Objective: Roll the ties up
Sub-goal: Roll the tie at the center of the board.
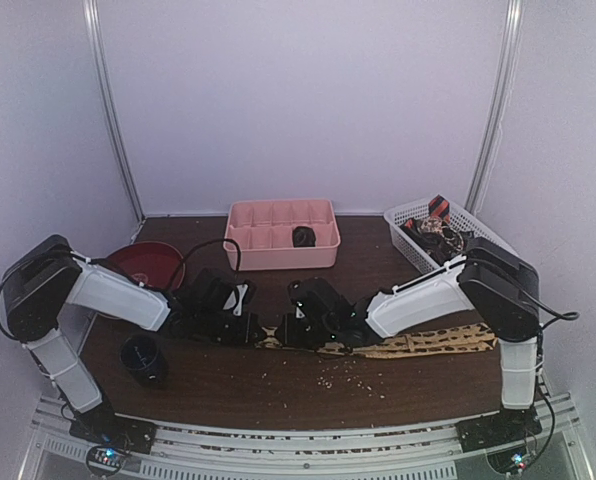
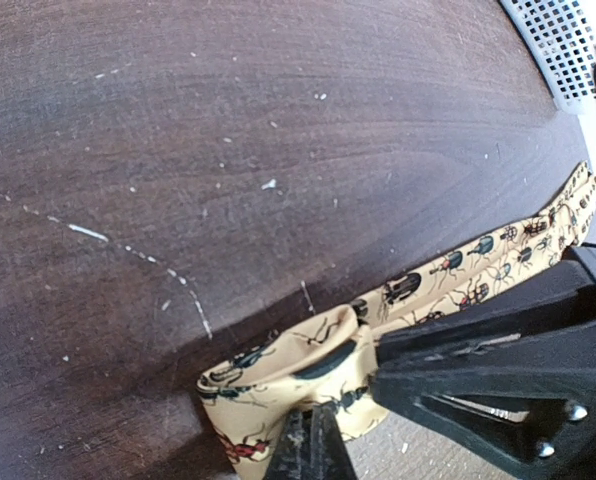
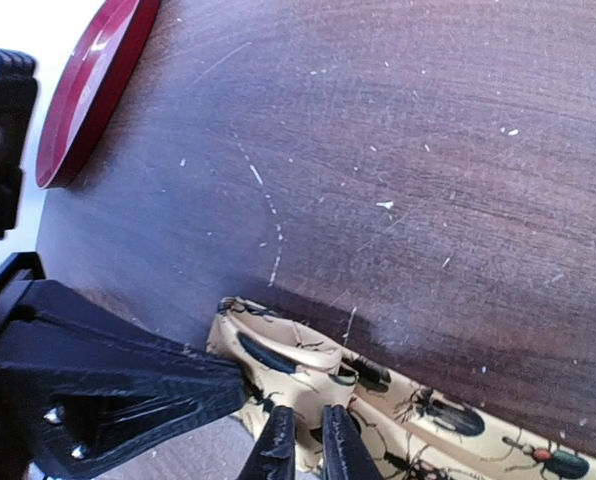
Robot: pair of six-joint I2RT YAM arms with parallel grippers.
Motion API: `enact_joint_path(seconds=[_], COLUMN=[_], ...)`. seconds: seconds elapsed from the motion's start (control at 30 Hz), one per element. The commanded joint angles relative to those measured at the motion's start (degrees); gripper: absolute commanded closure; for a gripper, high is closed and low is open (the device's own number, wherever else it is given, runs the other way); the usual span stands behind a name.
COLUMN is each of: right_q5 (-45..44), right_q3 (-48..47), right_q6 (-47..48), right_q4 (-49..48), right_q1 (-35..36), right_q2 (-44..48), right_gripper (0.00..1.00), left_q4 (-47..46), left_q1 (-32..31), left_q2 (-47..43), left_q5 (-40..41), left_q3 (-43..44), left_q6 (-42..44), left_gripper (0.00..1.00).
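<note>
Worktop [image 2: 278, 120]: dark wood grain, low sheen, scuffed with pale scratches. Tie [image 2: 448, 275]: tan woven cloth, smooth, printed. Right end effector [image 3: 308, 445]: matt black plastic. Plate [image 3: 88, 90]: glossy red. Basket [image 2: 558, 40]: white perforated plastic.

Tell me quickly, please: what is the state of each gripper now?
Left gripper: closed, seemingly pinching the tan tie at its end.
Right gripper: fingers nearly together at the tie; cannot be told.

The left end effector [image 2: 311, 447] grips the tan tie [image 2: 458, 272] at its fold.
</note>
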State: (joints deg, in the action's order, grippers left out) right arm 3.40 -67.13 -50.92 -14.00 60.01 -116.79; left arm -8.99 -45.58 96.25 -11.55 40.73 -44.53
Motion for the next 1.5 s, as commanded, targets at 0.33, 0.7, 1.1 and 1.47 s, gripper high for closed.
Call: enact_joint_path(seconds=[0.33, 0.7, 1.1, 1.47], right_q5=[-0.82, -0.02, 0.12, 0.21], right_q3=[-0.89, -0.79, 0.5, 2.29], right_q6=[0.53, 0.12, -0.04, -0.46], right_q4=[1.21, 0.76, -0.22, -1.58], right_q1=[-0.72, -0.66, -0.83, -1.03], right_q2=[-3.35, -3.47, -2.66, -1.88], right_gripper=[0.93, 0.93, 0.93, 0.93], left_q4=[10.17, 7.11, -2.32, -6.97], left_q1=[0.32, 1.42, 1.42, 1.46], left_q2=[-6.02, -3.42, -0.87, -1.45], left_q5=[9.27, 8.53, 0.86, -1.91], left_q3=[1.89, -0.7, -2.35, -3.69], left_q6=[-1.54, -1.91, -2.51, -4.58], left_gripper=[1.0, 1.0, 1.0, 1.0])
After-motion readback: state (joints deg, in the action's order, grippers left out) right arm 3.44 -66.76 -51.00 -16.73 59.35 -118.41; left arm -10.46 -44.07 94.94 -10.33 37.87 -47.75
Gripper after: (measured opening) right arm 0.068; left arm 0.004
